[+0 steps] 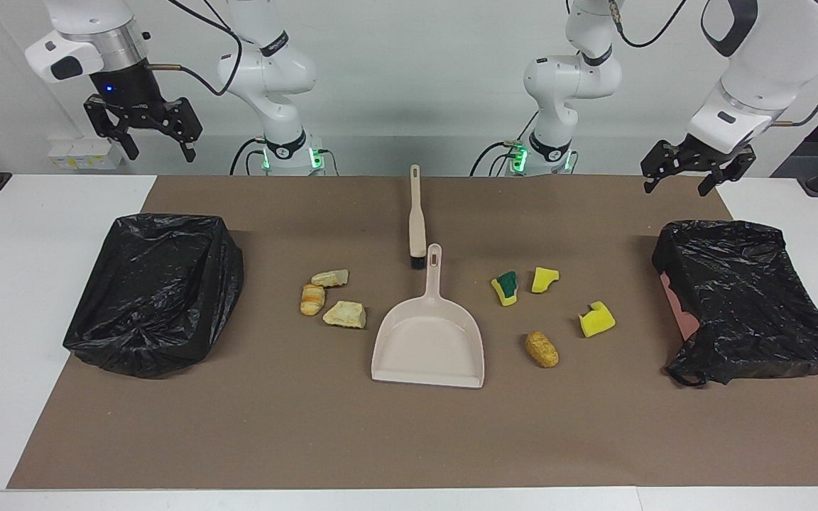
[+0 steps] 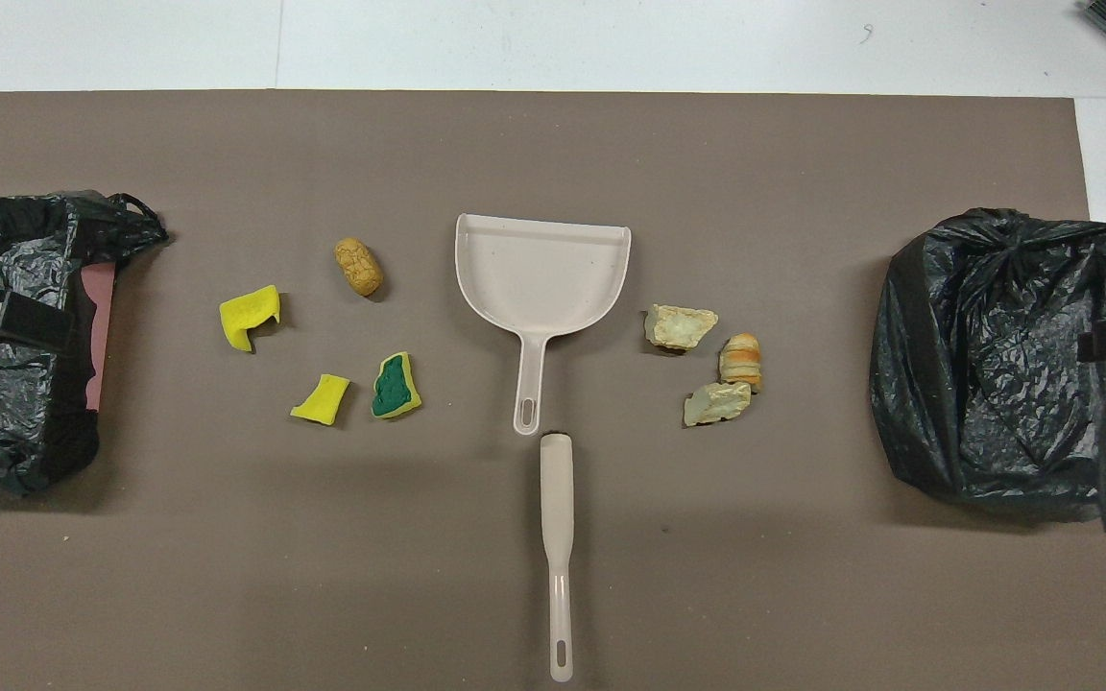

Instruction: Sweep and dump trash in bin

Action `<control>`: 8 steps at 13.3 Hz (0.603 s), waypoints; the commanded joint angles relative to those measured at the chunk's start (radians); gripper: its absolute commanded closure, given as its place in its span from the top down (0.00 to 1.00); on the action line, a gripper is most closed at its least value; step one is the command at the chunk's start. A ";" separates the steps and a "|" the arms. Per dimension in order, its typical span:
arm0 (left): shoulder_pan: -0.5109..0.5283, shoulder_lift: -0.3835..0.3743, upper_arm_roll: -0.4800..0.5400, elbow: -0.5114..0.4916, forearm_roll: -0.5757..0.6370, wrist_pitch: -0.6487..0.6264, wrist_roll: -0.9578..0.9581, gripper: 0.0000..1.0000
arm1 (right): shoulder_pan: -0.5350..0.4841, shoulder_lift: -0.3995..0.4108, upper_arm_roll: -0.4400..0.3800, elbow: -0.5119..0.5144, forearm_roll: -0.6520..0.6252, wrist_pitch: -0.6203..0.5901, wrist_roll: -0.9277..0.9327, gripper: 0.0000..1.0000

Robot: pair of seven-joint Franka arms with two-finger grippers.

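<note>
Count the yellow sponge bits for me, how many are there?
3, all toward the left arm's end of the table: a green-topped sponge, a small yellow sponge beside it, and a bigger yellow sponge nearest the bin. None seems hidden.

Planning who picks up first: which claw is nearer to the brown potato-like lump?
Left. The left claw hangs open above the bin at the lump's end of the table; the right claw hangs open above the other bin, at the bread chunks' end.

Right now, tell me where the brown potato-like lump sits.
The brown potato-like lump lies on the brown mat beside the dustpan, toward the left arm's end, farther from the robots than the sponge pieces.
</note>
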 commanded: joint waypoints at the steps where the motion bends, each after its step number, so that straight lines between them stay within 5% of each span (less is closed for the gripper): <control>1: 0.007 0.007 0.000 0.032 0.003 -0.018 0.031 1.00 | -0.003 -0.003 0.004 0.002 -0.001 -0.001 -0.016 1.00; 8: 0.005 0.001 0.008 0.021 -0.011 0.002 0.048 1.00 | -0.003 -0.003 0.004 0.002 -0.001 -0.002 -0.016 1.00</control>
